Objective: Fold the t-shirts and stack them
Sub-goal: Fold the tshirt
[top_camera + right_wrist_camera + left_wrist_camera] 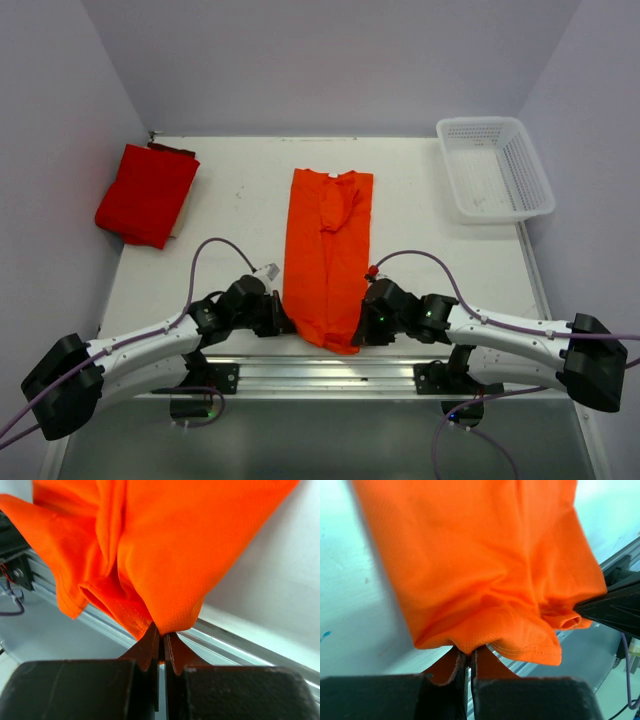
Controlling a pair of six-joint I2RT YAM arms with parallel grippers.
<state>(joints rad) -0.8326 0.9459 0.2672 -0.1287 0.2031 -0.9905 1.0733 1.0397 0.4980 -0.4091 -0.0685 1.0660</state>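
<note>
The bright orange t-shirt (328,250) lies folded into a long narrow strip down the middle of the table, its near hem at the table's front edge. My left gripper (281,321) is shut on the hem's left corner; the left wrist view shows the cloth (480,570) pinched between the jaws (468,656). My right gripper (360,330) is shut on the hem's right corner, the cloth (190,545) held at the jaw tips (162,636). The deeper red t-shirt (147,193) lies folded at the table's far left.
A white mesh basket (494,167) stands at the far right corner. The metal rail (320,372) runs along the table's front edge, just under both grippers. Walls close in the table on the left, back and right.
</note>
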